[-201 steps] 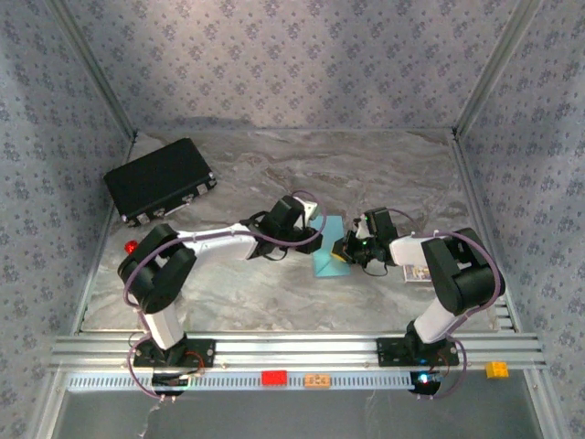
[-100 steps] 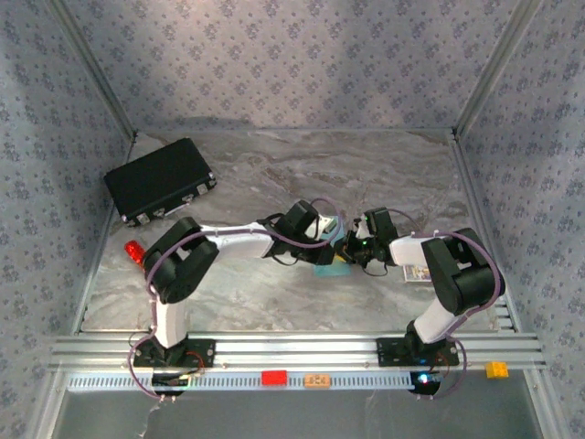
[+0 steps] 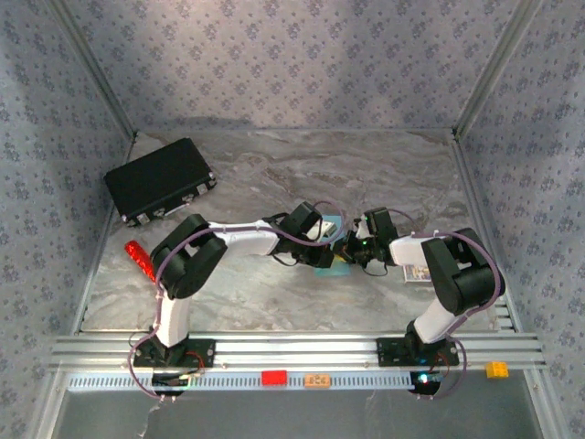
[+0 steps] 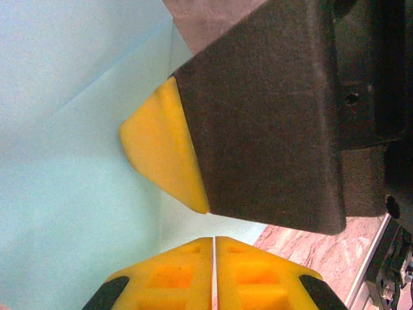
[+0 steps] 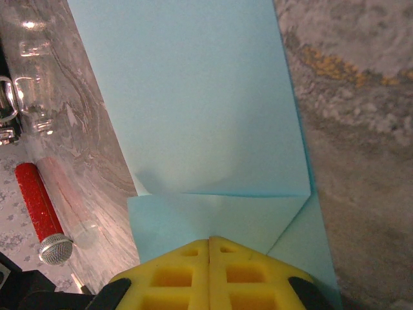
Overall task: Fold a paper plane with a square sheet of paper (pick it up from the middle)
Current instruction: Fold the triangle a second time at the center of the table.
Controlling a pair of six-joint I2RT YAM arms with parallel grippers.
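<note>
Left arm: stretched far rightward, forearm low.
Left gripper: jaws closed together.
Right arm: bent, reaching leftward.
Right gripper: jaws closed, tip just beside the left's.

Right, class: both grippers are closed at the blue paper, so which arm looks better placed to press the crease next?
Probably the right: the right gripper sits shut by the crease on the square sheet of paper; the left gripper is shut near the sheet's edge.
</note>
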